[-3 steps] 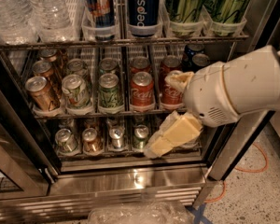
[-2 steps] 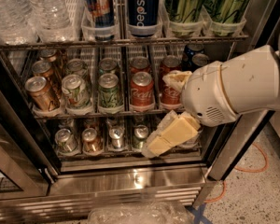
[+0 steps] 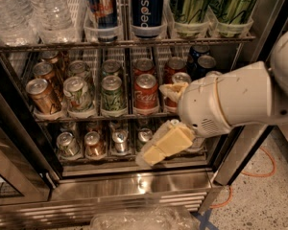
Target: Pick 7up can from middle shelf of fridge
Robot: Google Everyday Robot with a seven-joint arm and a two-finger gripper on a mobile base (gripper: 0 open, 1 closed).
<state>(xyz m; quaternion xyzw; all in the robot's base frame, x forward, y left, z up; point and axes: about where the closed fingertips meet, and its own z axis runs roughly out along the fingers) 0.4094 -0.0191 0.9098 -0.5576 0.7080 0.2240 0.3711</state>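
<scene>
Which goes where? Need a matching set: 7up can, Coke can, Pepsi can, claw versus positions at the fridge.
Things:
1. pale silver-and-green 7up can
2. red Coca-Cola can
3. tall blue Pepsi can
4. cream two-finger claw

Places:
A. upper rack
B. grey wire middle shelf, fourth lane from left
C. middle shelf, second lane from left
D. open, in front of the stainless-steel fridge, right of centre, holding nothing

Pairs: 1-C, 2-B, 3-A, 4-D
</scene>
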